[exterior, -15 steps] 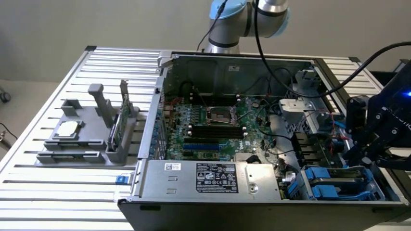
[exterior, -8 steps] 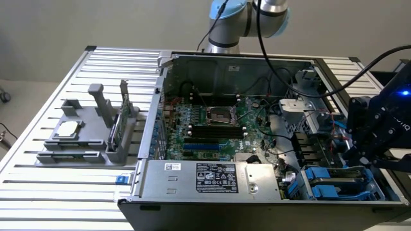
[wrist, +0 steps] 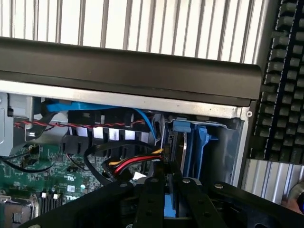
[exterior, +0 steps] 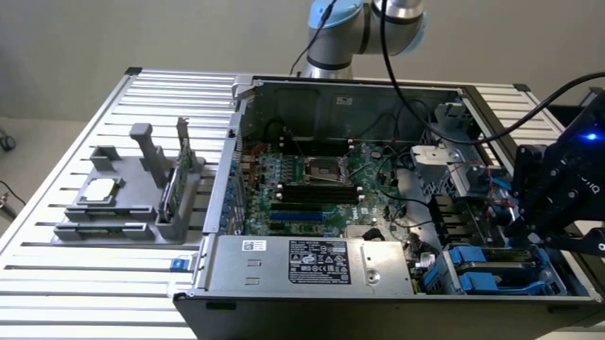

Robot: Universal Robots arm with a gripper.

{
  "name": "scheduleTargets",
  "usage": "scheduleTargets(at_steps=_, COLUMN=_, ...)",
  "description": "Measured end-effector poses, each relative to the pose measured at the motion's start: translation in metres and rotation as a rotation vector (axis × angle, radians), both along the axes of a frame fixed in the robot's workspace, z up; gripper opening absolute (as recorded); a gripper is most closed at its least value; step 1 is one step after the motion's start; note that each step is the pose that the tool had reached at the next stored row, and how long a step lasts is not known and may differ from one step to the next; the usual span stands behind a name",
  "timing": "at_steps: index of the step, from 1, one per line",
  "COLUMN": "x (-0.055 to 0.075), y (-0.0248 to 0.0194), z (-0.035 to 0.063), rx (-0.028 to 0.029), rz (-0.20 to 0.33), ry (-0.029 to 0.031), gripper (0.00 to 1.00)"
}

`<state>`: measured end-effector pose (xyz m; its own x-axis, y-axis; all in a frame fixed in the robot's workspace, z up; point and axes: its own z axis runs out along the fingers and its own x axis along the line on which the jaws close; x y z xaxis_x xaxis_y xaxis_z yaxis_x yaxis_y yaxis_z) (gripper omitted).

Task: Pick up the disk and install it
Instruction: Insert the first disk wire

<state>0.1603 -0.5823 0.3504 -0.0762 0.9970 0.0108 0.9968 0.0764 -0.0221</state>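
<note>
In the wrist view, the disk (wrist: pixel 186 141) stands on edge in the drive bay at the corner of the open computer case (exterior: pixel 283 265). Its bright blue carrier frame runs down between my black fingers (wrist: pixel 151 202). My gripper (wrist: pixel 167 186) is shut on that blue edge. From the exterior view, the gripper (exterior: pixel 526 237) hangs over the bay at the case's right side, and its fingertips are hidden behind the bay's metal.
Blue carrier parts (exterior: pixel 477 273) fill the bay's near end. Red, yellow and black cables (wrist: pixel 128 166) lie beside the disk over the green motherboard (exterior: pixel 312 191). A grey fixture (exterior: pixel 123 205) with a silver chip and an upright green card stands on the slatted table (exterior: pixel 57 283) at the exterior view's left.
</note>
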Motion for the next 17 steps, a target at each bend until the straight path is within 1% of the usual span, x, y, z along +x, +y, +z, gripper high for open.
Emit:
scheduleTargets(at_steps=2, x=0.0, y=0.0, z=-0.0006, rx=-0.0001, rz=-0.029, ry=0.0, gripper=0.17)
scheduleTargets(at_steps=4, x=0.0, y=0.0, z=-0.0011, rx=-0.0016, rz=-0.05, ry=0.0, gripper=0.17)
scheduleTargets(at_steps=6, x=0.0, y=0.0, z=-0.0017, rx=-0.0059, rz=-0.056, ry=-0.0003, gripper=0.17)
scheduleTargets(at_steps=10, x=0.0, y=0.0, z=-0.0019, rx=-0.0088, rz=-0.056, ry=-0.0013, gripper=0.17)
scheduleTargets(at_steps=11, x=-0.0001, y=0.0, z=-0.002, rx=-0.0087, rz=-0.056, ry=-0.0047, gripper=0.17)
scheduleTargets(at_steps=12, x=0.0, y=0.0, z=-0.0021, rx=-0.0085, rz=-0.056, ry=-0.0103, gripper=0.17)
scheduleTargets(at_steps=14, x=-0.0001, y=0.0, z=-0.0025, rx=-0.0081, rz=-0.056, ry=-0.0265, gripper=0.17)
scheduleTargets(at_steps=15, x=-0.0003, y=0.0, z=-0.0028, rx=-0.0078, rz=-0.056, ry=-0.0312, gripper=0.17)
scheduleTargets(at_steps=17, x=-0.0009, y=0.0, z=-0.0032, rx=-0.0078, rz=-0.056, ry=-0.033, gripper=0.17)
